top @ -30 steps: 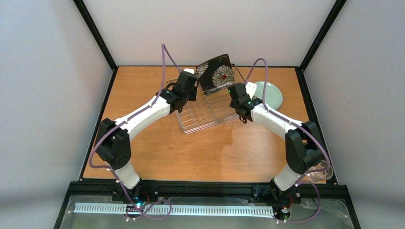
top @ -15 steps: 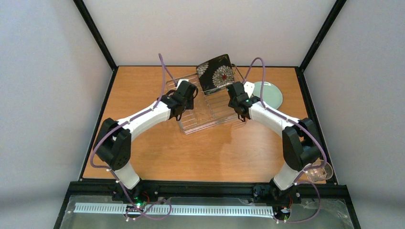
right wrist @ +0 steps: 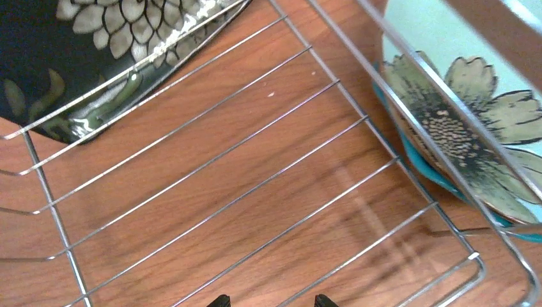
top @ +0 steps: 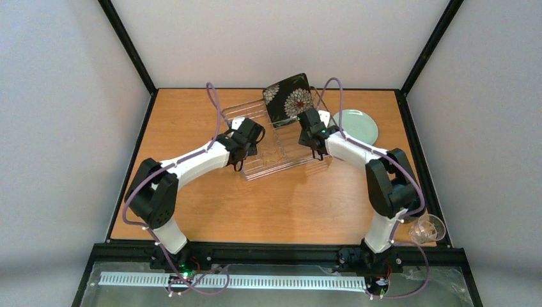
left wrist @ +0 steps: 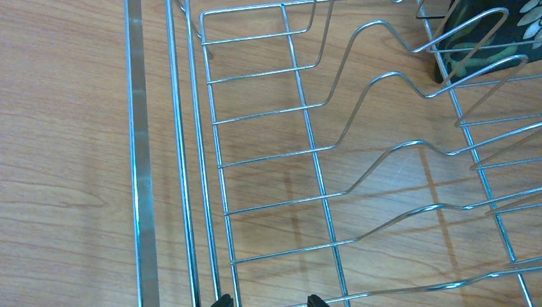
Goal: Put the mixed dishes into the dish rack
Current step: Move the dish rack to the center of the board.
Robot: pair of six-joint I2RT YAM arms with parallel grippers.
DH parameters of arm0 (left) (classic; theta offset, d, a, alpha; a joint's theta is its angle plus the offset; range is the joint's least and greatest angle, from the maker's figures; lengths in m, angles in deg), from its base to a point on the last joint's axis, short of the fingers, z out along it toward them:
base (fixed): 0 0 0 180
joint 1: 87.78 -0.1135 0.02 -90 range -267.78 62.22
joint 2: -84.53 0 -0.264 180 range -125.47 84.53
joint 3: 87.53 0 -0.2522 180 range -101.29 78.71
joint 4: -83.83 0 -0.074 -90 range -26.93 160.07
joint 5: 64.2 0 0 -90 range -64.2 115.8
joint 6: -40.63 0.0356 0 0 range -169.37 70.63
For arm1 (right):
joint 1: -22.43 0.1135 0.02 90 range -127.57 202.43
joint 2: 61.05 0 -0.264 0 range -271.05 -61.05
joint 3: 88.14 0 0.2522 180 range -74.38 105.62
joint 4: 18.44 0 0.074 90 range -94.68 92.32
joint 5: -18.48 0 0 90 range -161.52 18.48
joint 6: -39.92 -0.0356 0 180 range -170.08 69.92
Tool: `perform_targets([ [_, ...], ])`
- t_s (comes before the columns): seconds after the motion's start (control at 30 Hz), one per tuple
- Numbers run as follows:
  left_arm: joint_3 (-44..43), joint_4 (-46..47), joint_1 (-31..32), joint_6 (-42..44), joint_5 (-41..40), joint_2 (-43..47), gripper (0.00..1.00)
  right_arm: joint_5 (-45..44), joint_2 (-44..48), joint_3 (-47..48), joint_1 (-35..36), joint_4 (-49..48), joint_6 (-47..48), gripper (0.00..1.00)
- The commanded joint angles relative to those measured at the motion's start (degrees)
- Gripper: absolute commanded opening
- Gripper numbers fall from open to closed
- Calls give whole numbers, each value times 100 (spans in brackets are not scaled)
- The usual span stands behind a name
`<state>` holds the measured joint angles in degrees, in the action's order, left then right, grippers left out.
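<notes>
My next pick, the round pale mint plate with a tan flower [top: 355,126], lies flat on the wooden worktop [top: 255,204] just right of the silvery wire dish rack [top: 281,153]. My right claw [right wrist: 270,300], open and empty over the rack, is nearer; the left claw [left wrist: 268,300] also gapes empty.

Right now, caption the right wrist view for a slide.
Open right gripper above the rack, black plate standing inside, mint plate lying just outside its rim.

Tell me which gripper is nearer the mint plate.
Right. The right gripper hovers over the rack end beside the mint plate; the left gripper is over the opposite end.
</notes>
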<state>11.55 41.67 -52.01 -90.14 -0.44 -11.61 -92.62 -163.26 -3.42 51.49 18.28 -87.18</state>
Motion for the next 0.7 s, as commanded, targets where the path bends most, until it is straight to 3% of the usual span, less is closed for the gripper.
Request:
perform_targets([
  [0.0,337,-459,7,-484,-232,135,64,381,-432,263,126,408,245,76],
  [0.67,1418,-827,2,-1248,-40,1380,64,586,-768,931,818,663,533,76],
])
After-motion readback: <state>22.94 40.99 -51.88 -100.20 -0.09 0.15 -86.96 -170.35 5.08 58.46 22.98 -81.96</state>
